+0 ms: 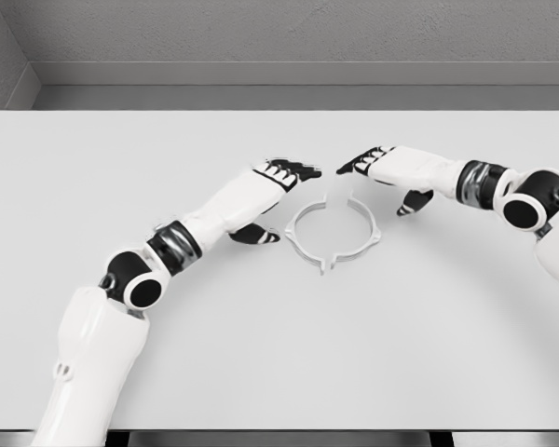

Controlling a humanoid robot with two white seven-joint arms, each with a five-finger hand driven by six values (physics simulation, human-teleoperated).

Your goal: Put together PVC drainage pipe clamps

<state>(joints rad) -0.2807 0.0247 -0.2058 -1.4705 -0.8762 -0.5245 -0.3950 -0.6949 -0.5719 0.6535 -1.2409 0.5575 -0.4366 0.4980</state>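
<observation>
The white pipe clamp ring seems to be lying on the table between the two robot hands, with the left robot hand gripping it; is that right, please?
Not quite: the left robot hand grips nothing. The head view shows it open beside the white pipe clamp ring, which does lie on the table between it and the right robot hand.

I see even, bright, diffuse light on the worktop (279,354); shadows are faint, without glare, and the render is sharp edge to edge.

A plain white desk (279,354) carries a single white ring-shaped pipe clamp (333,232), lying flat near the desk's centre.
</observation>
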